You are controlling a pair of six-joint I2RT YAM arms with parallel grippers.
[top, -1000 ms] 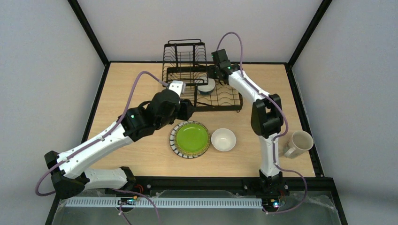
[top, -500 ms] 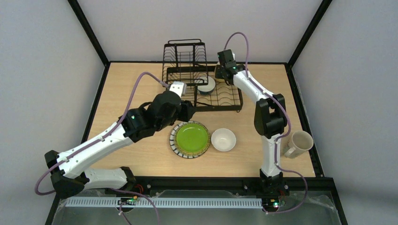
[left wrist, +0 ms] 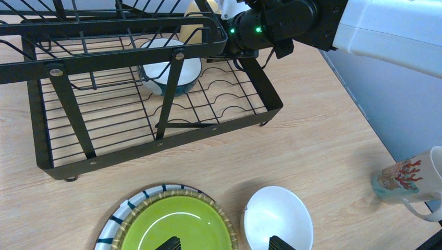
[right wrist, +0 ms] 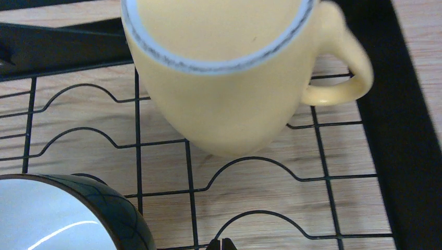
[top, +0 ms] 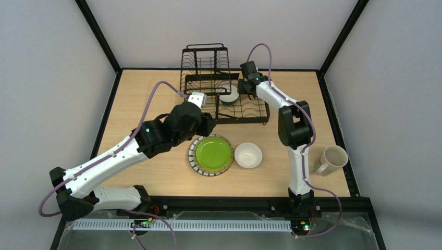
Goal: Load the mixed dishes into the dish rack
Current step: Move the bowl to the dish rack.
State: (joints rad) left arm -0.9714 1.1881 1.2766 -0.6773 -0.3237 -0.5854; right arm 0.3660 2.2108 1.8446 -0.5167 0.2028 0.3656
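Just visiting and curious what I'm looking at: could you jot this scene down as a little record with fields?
in rack: blue bowl and yellow mug, both on the dish rack flat tray
on table: green plate, white bowl, cream mug
left gripper: open, above green plate and white bowl
right gripper: shut, empty, near yellow mug
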